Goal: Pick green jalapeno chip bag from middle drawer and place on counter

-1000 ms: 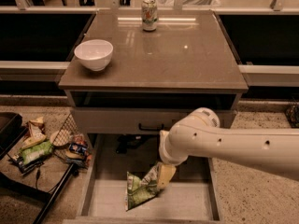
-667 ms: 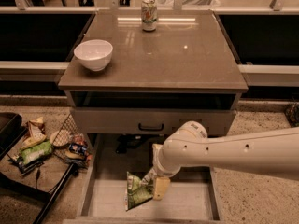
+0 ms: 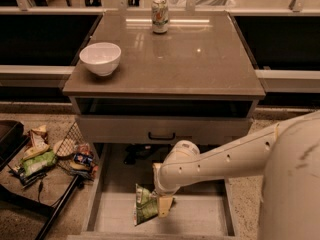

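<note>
The green jalapeno chip bag [image 3: 145, 205] sits on the pale floor of the open middle drawer [image 3: 200, 218], near its left-centre, and looks tilted up on its edge. My gripper [image 3: 161, 204] is down inside the drawer, right against the bag's right side, at the end of my white arm [image 3: 220, 159], which reaches in from the right. The counter [image 3: 190, 59] is the glossy grey-brown top of the cabinet above the drawer.
A white bowl [image 3: 100, 58] stands at the counter's left edge and a soda can [image 3: 160, 15] at its back. A grey drawer front with a black handle [image 3: 161, 134] hangs just above my arm. Snack litter [image 3: 45, 156] and a wire basket lie on the floor to the left.
My gripper has moved down and left in the drawer and now sits against the bag. The bag looks narrower than before only because my gripper hides more of it.
</note>
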Robot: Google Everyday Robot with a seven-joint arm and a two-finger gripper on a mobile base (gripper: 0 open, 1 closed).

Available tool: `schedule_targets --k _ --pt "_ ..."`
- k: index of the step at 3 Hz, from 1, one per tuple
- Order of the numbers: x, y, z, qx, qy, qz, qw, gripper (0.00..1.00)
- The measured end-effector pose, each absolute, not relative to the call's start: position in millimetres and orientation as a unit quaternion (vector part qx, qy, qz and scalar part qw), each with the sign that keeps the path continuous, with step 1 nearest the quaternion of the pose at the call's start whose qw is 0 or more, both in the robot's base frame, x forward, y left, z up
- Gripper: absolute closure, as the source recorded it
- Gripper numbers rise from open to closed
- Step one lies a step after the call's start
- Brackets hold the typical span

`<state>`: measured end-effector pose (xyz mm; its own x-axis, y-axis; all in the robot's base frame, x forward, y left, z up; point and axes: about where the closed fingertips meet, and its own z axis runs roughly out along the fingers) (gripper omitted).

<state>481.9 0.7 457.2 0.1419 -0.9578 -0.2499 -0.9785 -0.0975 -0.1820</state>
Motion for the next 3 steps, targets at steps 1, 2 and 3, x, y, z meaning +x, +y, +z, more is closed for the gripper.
schedule_targets --k 1,2,3 --pt "490.8 4.2 427.2 -0.751 0.645 0.028 0.138 0.18" --pt "484.3 14.4 397.2 -0.754 0.644 0.044 0.121 0.41" --pt "483.0 25.3 393.6 -0.744 0.651 0.074 0.133 0.65"
